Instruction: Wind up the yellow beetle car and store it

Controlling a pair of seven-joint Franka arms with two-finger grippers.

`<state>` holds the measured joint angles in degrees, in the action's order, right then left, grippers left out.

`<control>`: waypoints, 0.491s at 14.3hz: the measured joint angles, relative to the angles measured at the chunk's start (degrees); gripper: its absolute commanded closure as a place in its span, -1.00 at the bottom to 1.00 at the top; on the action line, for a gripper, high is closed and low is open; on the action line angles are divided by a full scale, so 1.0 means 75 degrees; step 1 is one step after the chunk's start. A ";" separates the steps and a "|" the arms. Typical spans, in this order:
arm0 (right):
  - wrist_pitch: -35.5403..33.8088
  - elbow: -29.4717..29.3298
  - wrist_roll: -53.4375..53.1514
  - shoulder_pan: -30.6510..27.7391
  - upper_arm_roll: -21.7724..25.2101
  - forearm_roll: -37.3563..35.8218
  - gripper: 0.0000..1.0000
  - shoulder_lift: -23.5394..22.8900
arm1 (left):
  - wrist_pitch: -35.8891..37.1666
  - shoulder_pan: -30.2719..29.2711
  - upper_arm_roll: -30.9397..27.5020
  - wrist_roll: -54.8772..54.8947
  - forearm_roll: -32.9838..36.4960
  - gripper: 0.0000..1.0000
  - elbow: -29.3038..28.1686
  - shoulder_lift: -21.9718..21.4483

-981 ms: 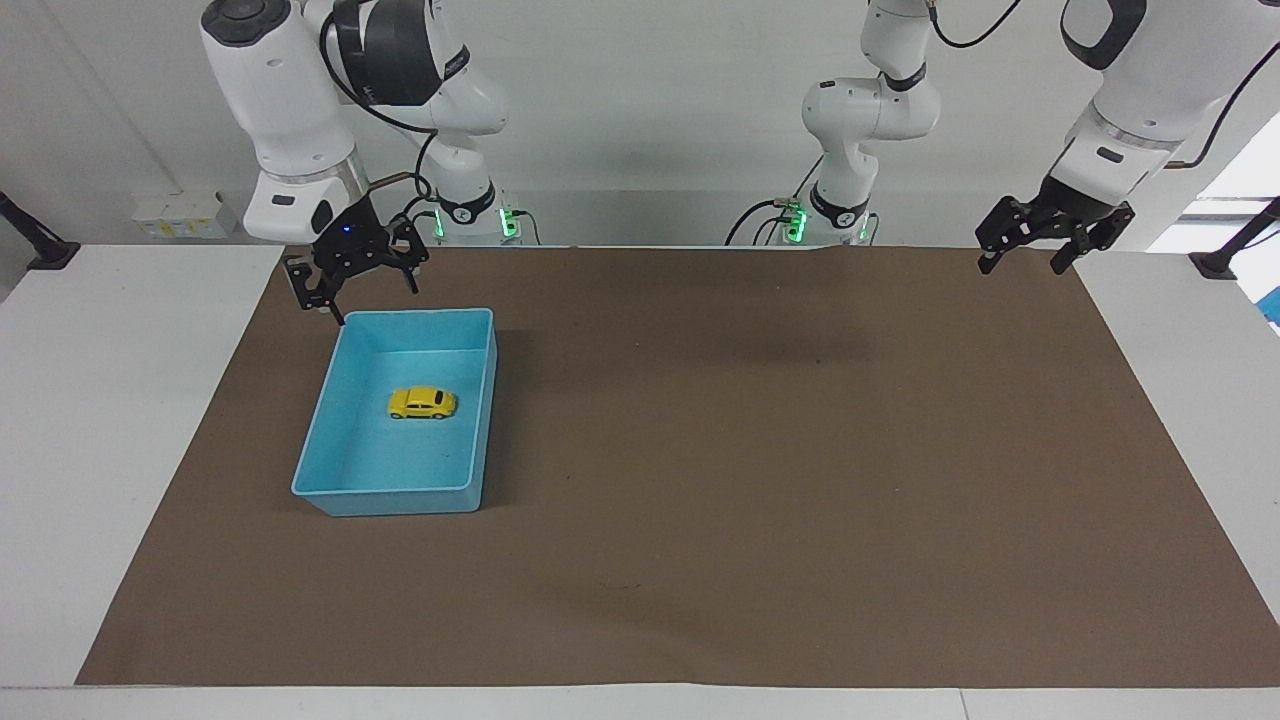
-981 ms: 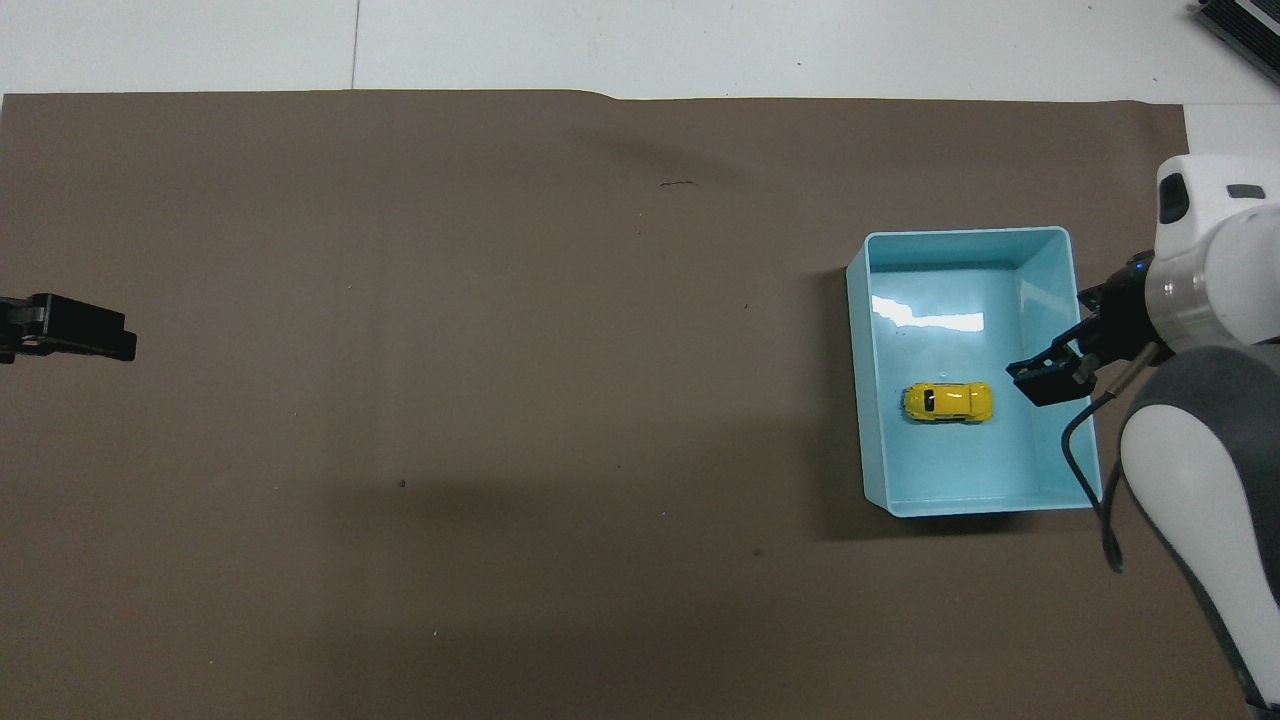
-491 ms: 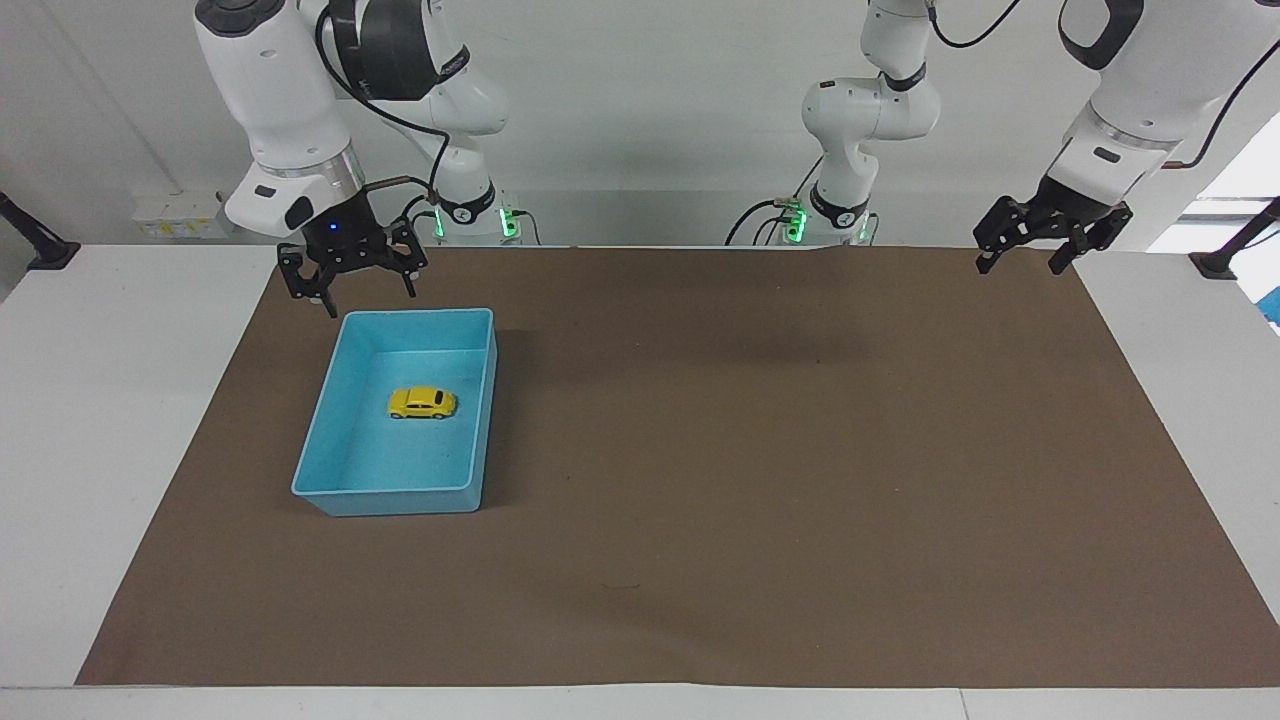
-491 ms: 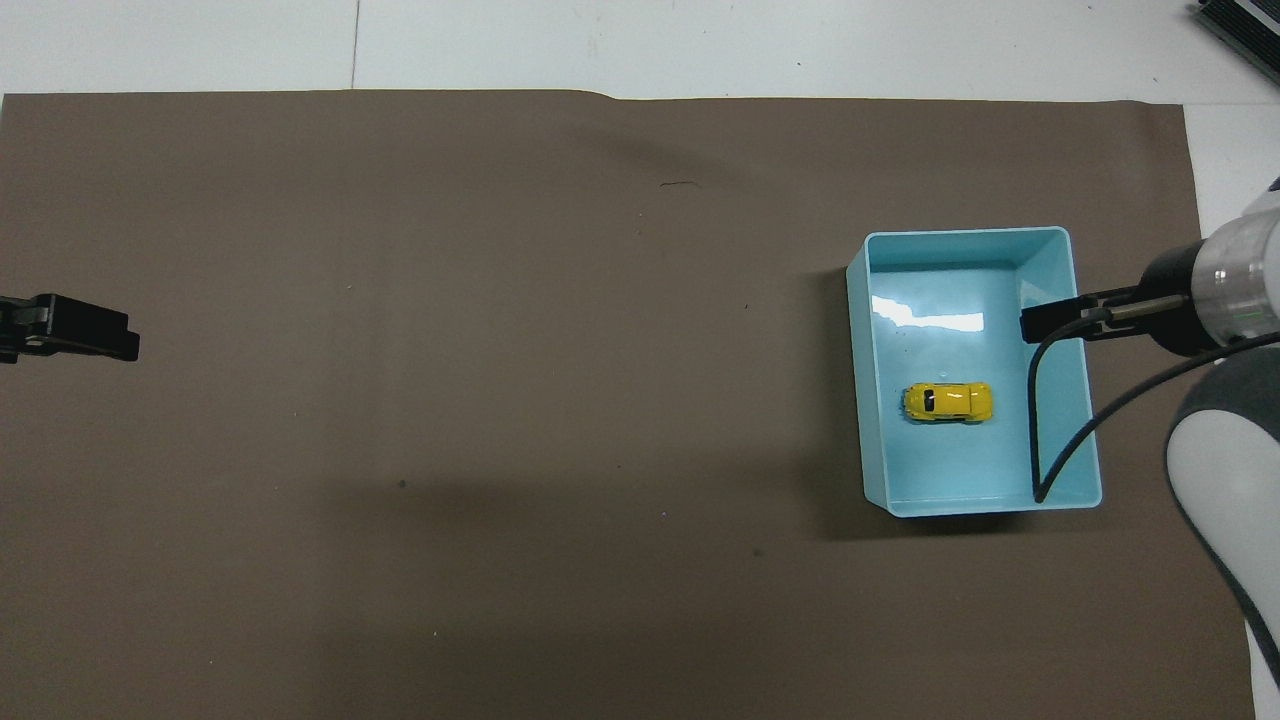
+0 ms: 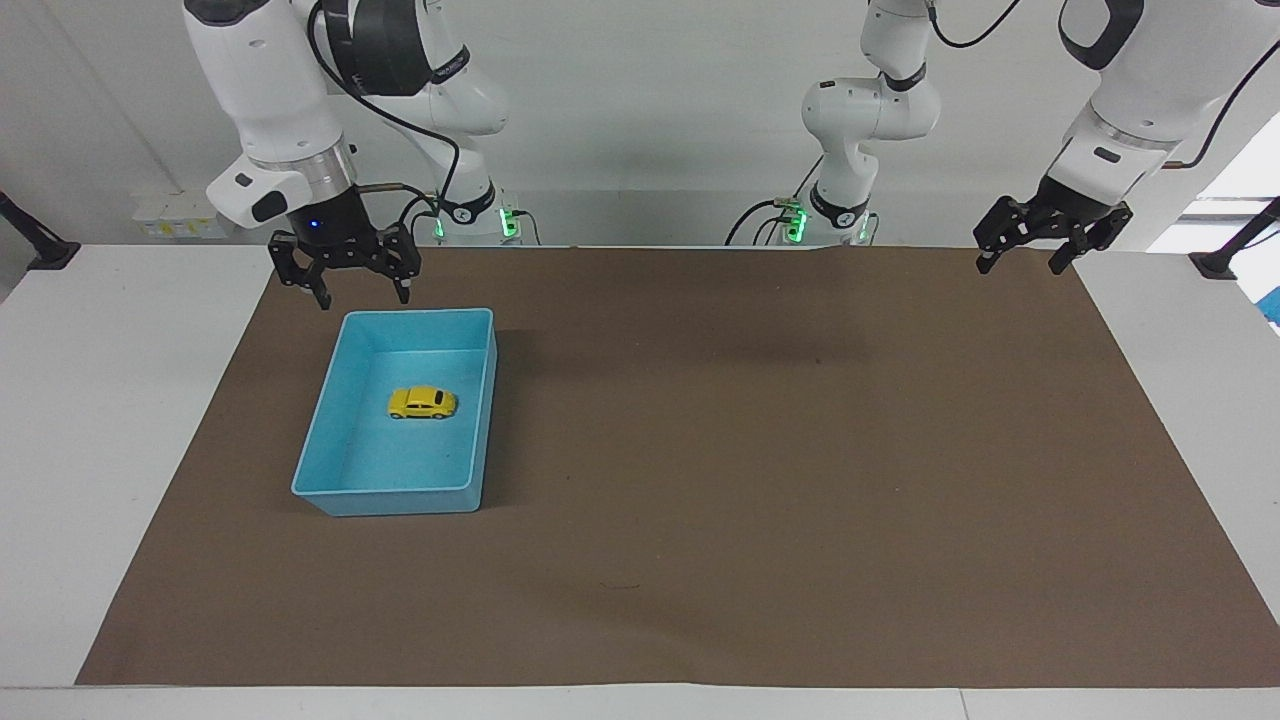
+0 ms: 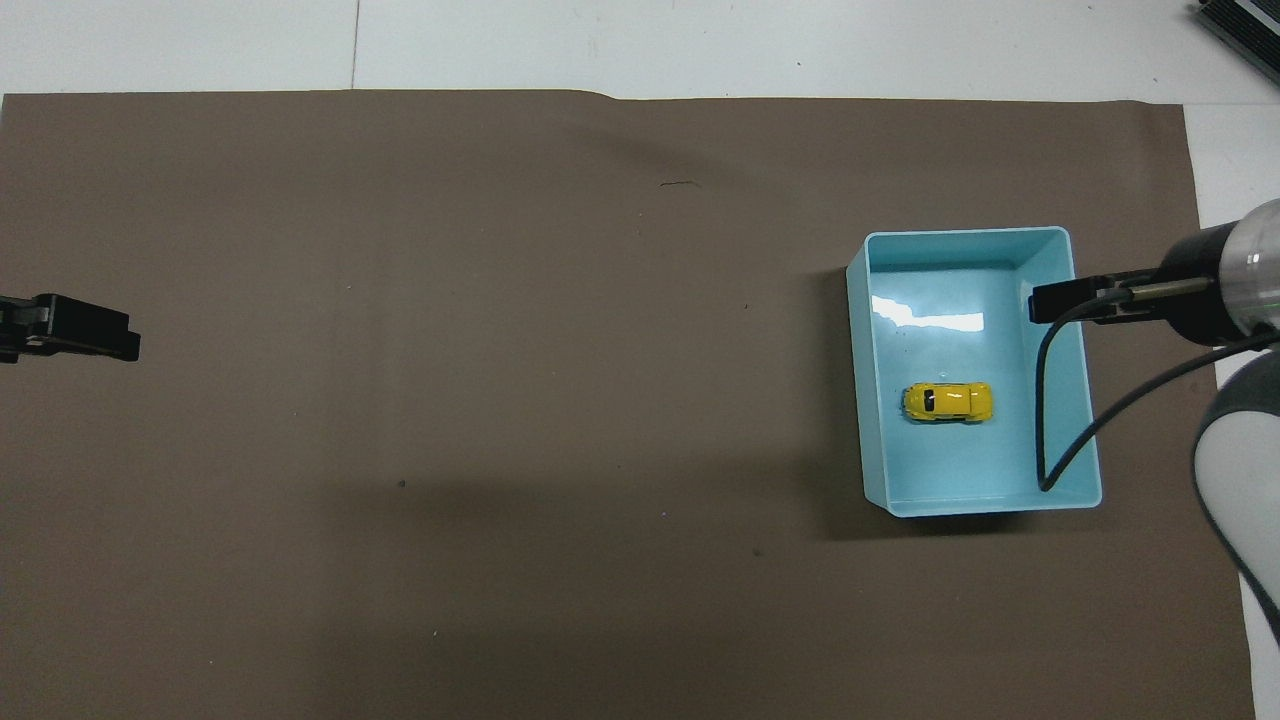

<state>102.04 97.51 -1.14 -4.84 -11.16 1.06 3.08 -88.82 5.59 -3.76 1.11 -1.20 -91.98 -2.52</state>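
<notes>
I see yellow beetle car [image 5: 422, 403] in blue bin [image 5: 340, 400] | right gripper [image 5: 360, 297] above bin's robot-side edge — fingers apart, empty | left gripper [image 5: 1020, 265] waits over mat [image 5: 750, 450] corner — apart, empty.

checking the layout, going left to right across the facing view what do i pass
right gripper → blue bin with the yellow beetle car in it → bare brown mat → left gripper

You have two high, distant cameras. One looks from across the table toward the robots. The other looks steeply down from above the robots' end. Both views share the brown mat [image 5: 700, 450] and blue bin [image 6: 858, 380].
</notes>
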 measured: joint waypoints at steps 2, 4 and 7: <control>-0.0104 -0.0002 -0.0376 0.0340 -0.0100 0.0000 -1.00 0.0012 | 0.0000 0.0000 0.0003 0.0000 0.0000 -1.00 0.0000 0.0000; -0.0133 -0.0004 -0.0435 0.0364 -0.0091 0.0000 -1.00 0.0020 | 0.0000 0.0000 0.0010 0.0001 0.0000 -1.00 0.0000 0.0000; -0.0301 -0.0013 -0.0435 0.0292 -0.0018 0.0000 -1.00 0.0020 | 0.0000 0.0000 0.0017 0.0001 0.0000 -1.00 0.0000 0.0000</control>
<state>99.79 97.41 -4.40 -2.65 -11.29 1.06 3.22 -88.82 5.60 -3.63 1.11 -1.20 -91.98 -2.52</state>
